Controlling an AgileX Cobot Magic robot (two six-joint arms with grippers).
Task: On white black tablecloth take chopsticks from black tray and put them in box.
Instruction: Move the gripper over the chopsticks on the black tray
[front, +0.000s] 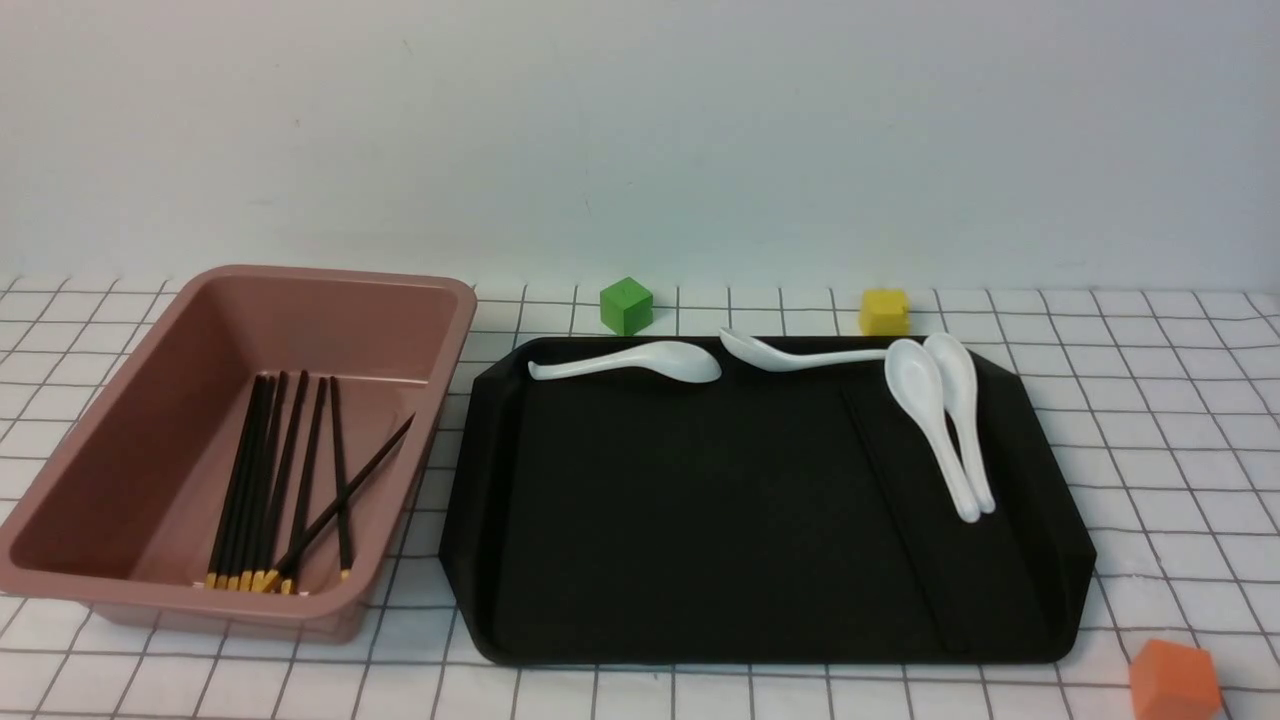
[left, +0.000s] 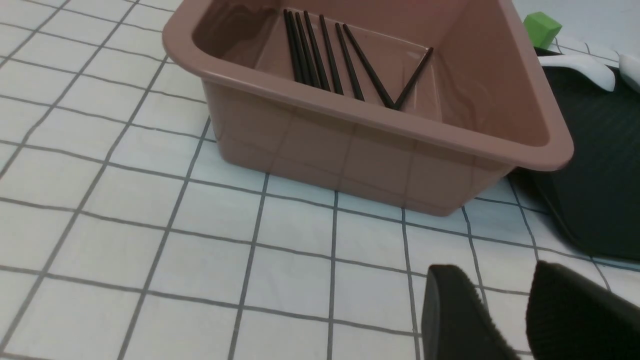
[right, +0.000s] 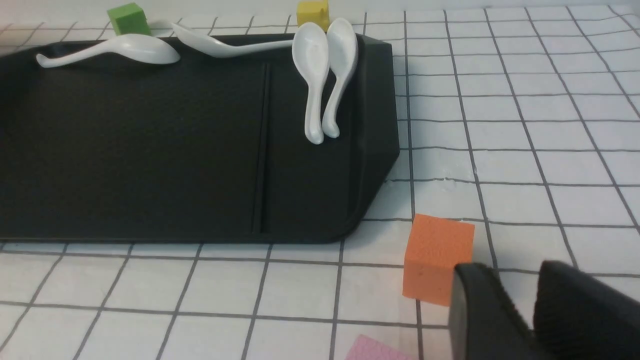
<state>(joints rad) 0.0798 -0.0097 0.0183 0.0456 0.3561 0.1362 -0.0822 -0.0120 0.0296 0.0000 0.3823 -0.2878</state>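
Observation:
The pink-brown box (front: 300, 320) stands at the left on the checked tablecloth (front: 1150, 420), with several black yellow-tipped chopsticks (front: 275, 480) lying in it, one crossed over the others. They also show in the left wrist view (left: 320, 60). The black tray (front: 680, 500) lies in the middle. One thin dark stick-like line (front: 895, 510) runs along its right part, hard to tell from the tray; it also shows in the right wrist view (right: 261, 150). My left gripper (left: 495, 272) hangs over the cloth in front of the box (left: 375, 145), jaws slightly apart, empty. My right gripper (right: 510, 270) is beside the tray's near right corner, jaws slightly apart, empty. Neither shows in the front view.
Several white spoons lie along the tray's far edge, one at the left (front: 640, 360), one near the middle and two side by side at the right (front: 945, 420). A green cube (front: 626, 305) and a yellow cube (front: 884, 311) sit behind the tray. An orange cube (right: 435, 255) is right by my right gripper, and a pink piece (right: 375, 350) lies near it.

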